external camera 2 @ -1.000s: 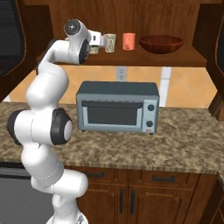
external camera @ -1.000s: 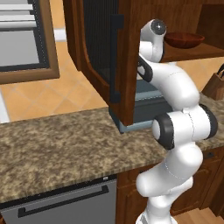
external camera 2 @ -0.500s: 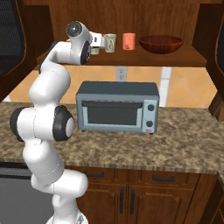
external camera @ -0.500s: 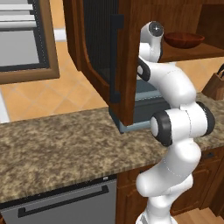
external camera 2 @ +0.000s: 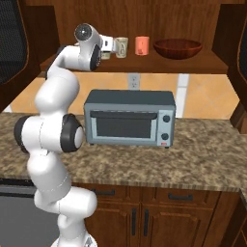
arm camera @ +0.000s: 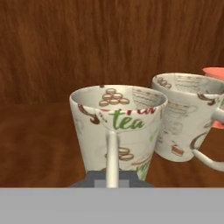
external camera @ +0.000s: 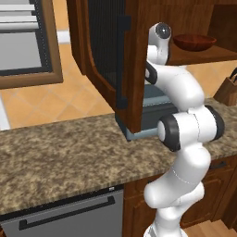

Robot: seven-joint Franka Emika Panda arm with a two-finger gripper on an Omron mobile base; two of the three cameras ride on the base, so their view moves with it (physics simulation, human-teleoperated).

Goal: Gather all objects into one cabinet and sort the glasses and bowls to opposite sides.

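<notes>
Second mug (arm camera: 186,116), pink tumbler (arm camera: 215,74) crowd held mug (arm camera: 118,131).

The nearer mug (arm camera: 117,131) at the frame's centre is cream, printed with green "tea" lettering, brown coffee-bean clusters and red-brown swirls. The second mug (arm camera: 186,114) to its right carries the same cream ground with brown script and marks. A tumbler (external camera 2: 142,46) is salmon-pink, a bowl (external camera 2: 177,48) dark red-brown. The toaster (external camera 2: 129,118) is grey-blue. The counter (external camera 2: 207,154) is speckled brown granite; the cabinet (external camera: 139,55) dark brown wood.
</notes>
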